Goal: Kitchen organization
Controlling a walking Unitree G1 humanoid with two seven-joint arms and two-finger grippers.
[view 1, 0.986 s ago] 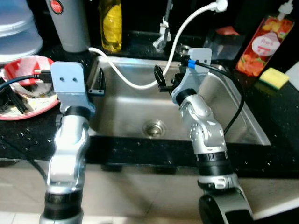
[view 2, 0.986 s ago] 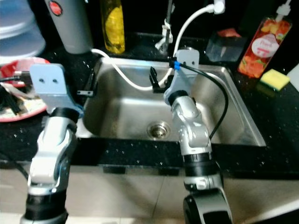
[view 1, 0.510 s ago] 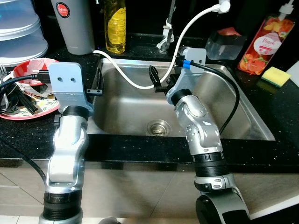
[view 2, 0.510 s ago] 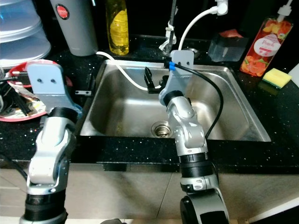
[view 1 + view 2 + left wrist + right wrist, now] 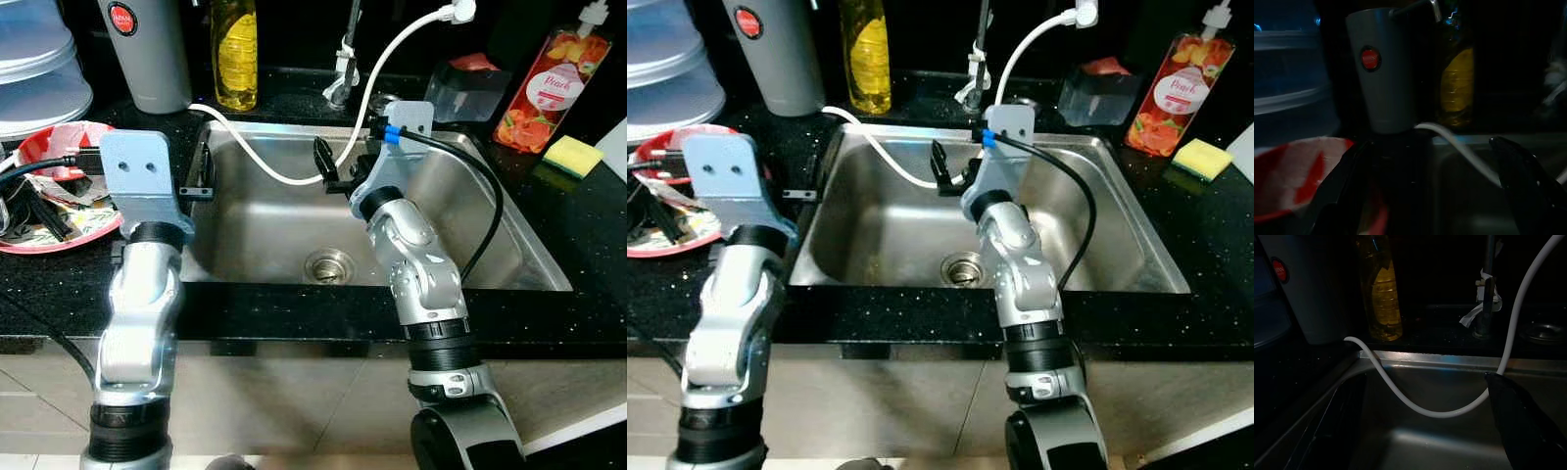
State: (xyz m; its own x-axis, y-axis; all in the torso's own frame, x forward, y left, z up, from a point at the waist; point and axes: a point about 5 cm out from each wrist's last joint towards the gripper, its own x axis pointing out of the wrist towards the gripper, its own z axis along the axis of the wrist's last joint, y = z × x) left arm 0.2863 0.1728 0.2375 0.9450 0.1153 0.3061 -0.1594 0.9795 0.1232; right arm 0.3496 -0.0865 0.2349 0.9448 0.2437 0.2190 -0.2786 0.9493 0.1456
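Over the sink (image 5: 490,235), the right end effector (image 5: 328,176) hangs spread wide and empty, prob. lined up for the white hose (image 5: 265,162) at 12 o'clock. Left end effector (image 5: 199,168), also wide w/ nothing held, sits at the sink's 9 o'clock rim, beside the red plate (image 5: 39,147) on the worktop (image 5: 588,235).

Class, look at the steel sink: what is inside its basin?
Inside the sink: the drain and a white hose sagging in from the counter. The right pincer hangs over it. The right arm hides part of the basin floor.
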